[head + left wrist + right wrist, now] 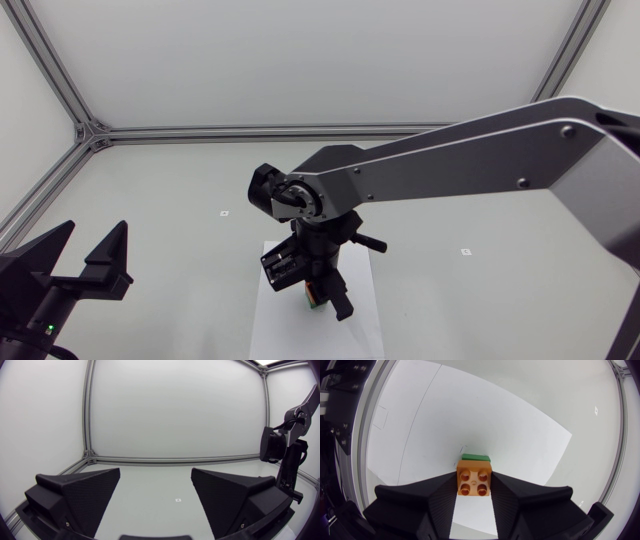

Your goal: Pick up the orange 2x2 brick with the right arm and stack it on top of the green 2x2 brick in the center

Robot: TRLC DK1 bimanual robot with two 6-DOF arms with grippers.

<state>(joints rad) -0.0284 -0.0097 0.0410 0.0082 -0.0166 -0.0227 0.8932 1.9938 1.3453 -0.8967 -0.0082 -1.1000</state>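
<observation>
Right claw [474,491]: both fingers pressed against the sides of the orange 2x2 brick [475,481], its studs facing the wrist camera.
Green 2x2 brick [475,457]: just ahead of the claw's tips, partly hidden behind the orange one; whether they touch cannot be told.
White sheet [530,440]: under both bricks.
Left claw [156,492]: fingers wide apart, holding nothing, well apart from the right arm [470,160].

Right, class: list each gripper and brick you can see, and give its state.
left gripper: open, empty.
right gripper: shut on the orange brick.
orange brick: held between both fingers.
green brick: on the white sheet, just beyond the orange one; contact unclear.
</observation>
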